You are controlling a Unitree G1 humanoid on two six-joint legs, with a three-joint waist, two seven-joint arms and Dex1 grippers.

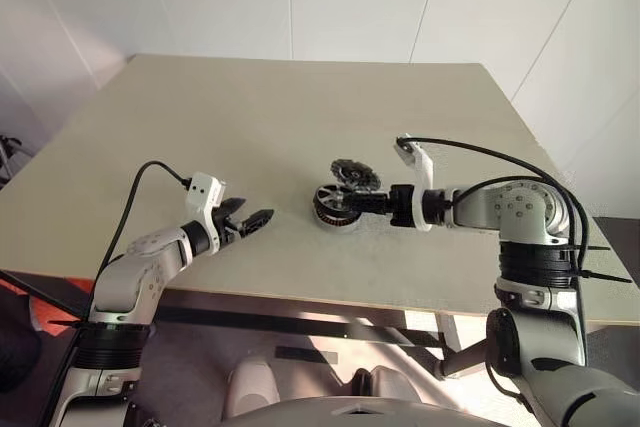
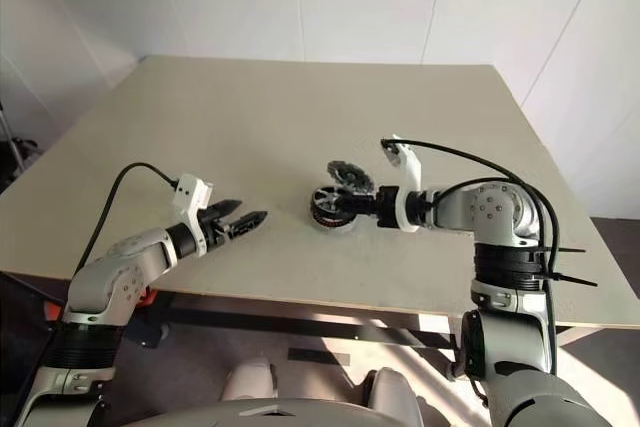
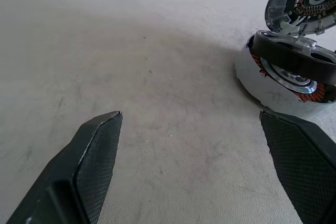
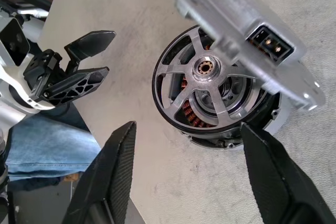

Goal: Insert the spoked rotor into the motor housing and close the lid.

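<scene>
The spoked rotor (image 4: pixel 206 82) rests tilted on top of the motor housing (image 1: pixel 334 209) on the table (image 1: pixel 250 117), lid (image 1: pixel 356 175) raised behind it, no readable writing anywhere, with the right gripper (image 4: pixel 189 174) spread empty just beside it and the left gripper (image 1: pixel 252 219) wide apart, off to the side.

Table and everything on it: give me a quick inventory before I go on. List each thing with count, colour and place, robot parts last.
table: one, beige, in front of the robot.
motor housing: one, silver, copper windings inside, near the table's middle.
spoked rotor: one, silver spokes in a black ring, resting tilted on top of the housing.
lid: one, dark, open, tilted up behind the housing.
left hand: one, black fingers, open, left of the housing, apart from it.
right hand: one, black fingers, open, at the housing's right.
</scene>
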